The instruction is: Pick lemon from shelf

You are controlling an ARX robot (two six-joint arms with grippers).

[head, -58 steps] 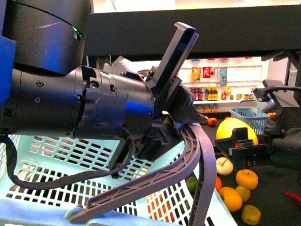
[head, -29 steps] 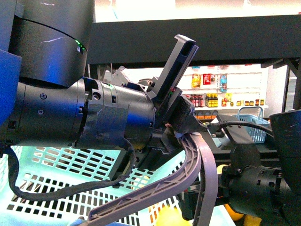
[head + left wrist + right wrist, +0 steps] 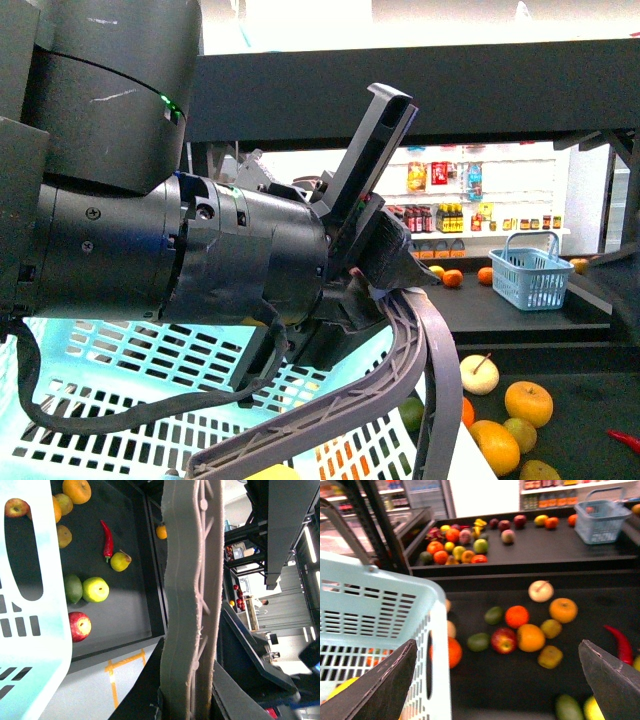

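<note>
Lemon (image 3: 275, 473) had left your right gripper (image 3: 497, 647), jaws wide and empty, and lay in the basket (image 3: 100, 340) your left gripper (image 3: 385, 270) held by its handle (image 3: 425, 340); pick looked done.

The black shelf (image 3: 520, 577) carried loose fruit on its lower tier: an orange (image 3: 563, 610), a red apple (image 3: 503, 640), a pale apple (image 3: 540, 591) and a red chili (image 3: 620, 642). A blue basket (image 3: 604, 521) stood on the higher tier behind.
</note>
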